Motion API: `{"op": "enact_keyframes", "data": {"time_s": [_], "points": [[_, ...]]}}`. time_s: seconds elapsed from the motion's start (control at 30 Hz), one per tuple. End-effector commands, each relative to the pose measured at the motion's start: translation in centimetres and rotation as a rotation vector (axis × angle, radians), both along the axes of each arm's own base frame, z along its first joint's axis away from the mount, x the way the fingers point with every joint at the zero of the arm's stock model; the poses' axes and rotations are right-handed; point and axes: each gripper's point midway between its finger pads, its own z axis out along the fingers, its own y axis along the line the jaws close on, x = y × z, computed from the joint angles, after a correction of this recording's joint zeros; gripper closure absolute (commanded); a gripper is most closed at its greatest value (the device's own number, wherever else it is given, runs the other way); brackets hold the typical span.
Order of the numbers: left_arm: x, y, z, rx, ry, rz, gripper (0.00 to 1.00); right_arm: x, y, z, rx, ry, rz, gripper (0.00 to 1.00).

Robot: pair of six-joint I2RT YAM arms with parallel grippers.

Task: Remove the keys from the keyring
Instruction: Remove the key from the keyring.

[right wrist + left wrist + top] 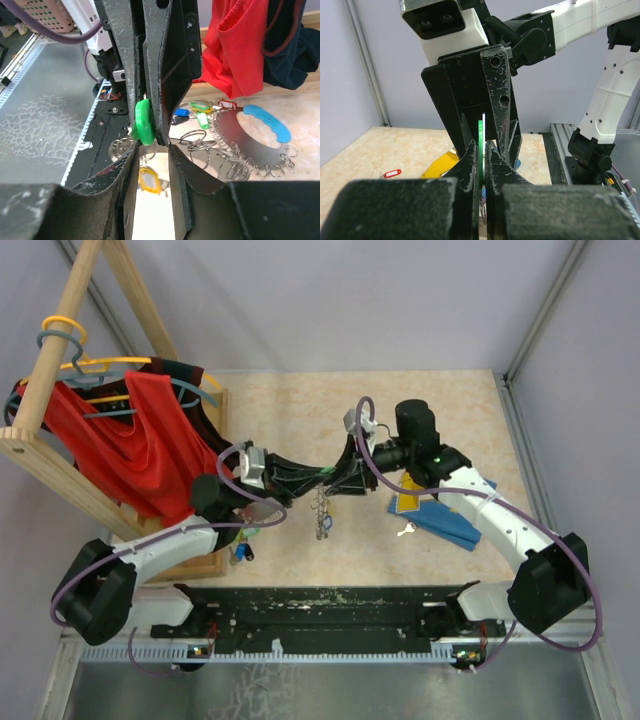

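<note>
My left gripper (483, 146) is shut on a green key tag (481, 129), seen edge-on between its fingers. In the right wrist view that green tag (143, 122) sits clamped just above my right gripper (152, 151), whose jaws stand apart with nothing clamped between them. The two grippers meet tip to tip above the table's middle, and a string of silver rings and keys (323, 516) hangs from the tag, with a yellow tag (149, 180) among them. The keyring (230, 131), fringed with silver loops, lies on the table beyond. Green, blue and red tagged keys (200, 112) lie by it.
A wooden rack (60, 455) with a red garment (140, 445) and hangers stands at the left. A blue wedge (450, 523) with a yellow piece lies under the right arm, a loose key (405, 531) beside it. A red tag (392, 173) lies alone on the table.
</note>
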Motion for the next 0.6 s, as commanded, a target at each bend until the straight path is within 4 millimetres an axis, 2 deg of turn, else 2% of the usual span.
{"op": "enact_keyframes", "data": {"time_s": [0.0, 0.33, 0.43, 0.57], "points": [[-0.46, -0.16, 2.37, -0.054, -0.051, -0.015, 1.0, 0.6, 0.46, 1.23, 0.025, -0.065, -0.031, 0.7], [-0.5, -0.4, 2.27, -0.052, -0.05, -0.019, 1.0, 0.24, 0.41, 1.42, 0.032, -0.077, -0.01, 0.7], [-0.44, -0.4, 2.24, -0.053, -0.046, -0.017, 1.0, -0.05, 0.36, 1.48, 0.038, -0.08, 0.007, 0.79], [-0.4, -0.32, 2.33, -0.056, -0.047, -0.011, 1.0, -0.17, 0.31, 1.52, 0.038, -0.088, 0.013, 0.98]]}}
